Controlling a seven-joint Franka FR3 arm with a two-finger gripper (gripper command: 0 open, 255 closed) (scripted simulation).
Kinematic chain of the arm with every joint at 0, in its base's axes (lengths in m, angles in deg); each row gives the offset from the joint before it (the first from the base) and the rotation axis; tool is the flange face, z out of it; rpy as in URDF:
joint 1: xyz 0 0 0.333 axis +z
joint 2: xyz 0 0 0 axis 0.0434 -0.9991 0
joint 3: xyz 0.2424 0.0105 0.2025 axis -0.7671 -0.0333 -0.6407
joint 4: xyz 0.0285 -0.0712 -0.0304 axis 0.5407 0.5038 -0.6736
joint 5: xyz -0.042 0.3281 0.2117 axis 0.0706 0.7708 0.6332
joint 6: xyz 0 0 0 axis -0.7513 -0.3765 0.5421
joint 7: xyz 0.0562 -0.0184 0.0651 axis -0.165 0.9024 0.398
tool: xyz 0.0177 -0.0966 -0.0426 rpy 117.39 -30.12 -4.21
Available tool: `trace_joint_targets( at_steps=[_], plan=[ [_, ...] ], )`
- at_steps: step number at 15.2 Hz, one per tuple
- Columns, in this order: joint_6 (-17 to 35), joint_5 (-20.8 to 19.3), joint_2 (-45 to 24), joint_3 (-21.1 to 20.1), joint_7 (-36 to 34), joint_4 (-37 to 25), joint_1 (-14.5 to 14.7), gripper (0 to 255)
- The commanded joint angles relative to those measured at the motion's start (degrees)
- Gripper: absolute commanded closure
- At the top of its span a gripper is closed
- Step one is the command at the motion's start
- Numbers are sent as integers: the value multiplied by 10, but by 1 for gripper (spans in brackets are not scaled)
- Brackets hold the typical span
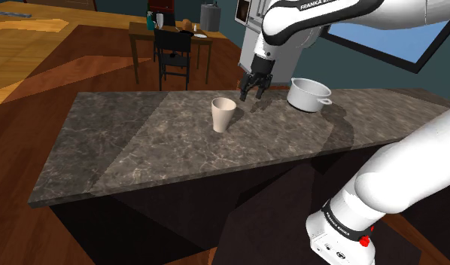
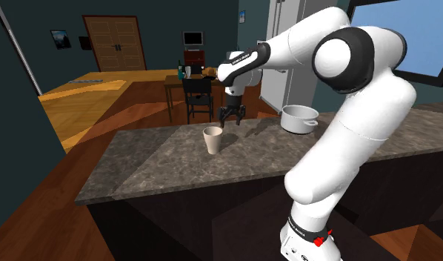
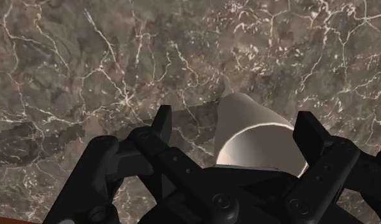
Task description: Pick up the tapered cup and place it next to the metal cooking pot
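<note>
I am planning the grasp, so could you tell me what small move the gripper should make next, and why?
Probably shift the open gripper slightly away from the cooking pot and lower it over the tapered cup. The cup stands upright on the marbled counter, and the gripper hovers above it, offset toward the pot; the wrist view shows the cup off-centre between the fingers.
</note>
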Motion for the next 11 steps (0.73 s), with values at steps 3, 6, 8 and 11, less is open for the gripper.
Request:
trace_joint_targets(
  at_steps=[3,6,8,11],
  plan=[
    [52,18,-87,4,25,-49,2,0],
    [79,34,-150,6,43,-94,2,0],
    [87,35,-154,5,44,-91,3,0],
    [108,38,-166,3,46,-81,4,0]
  ],
)
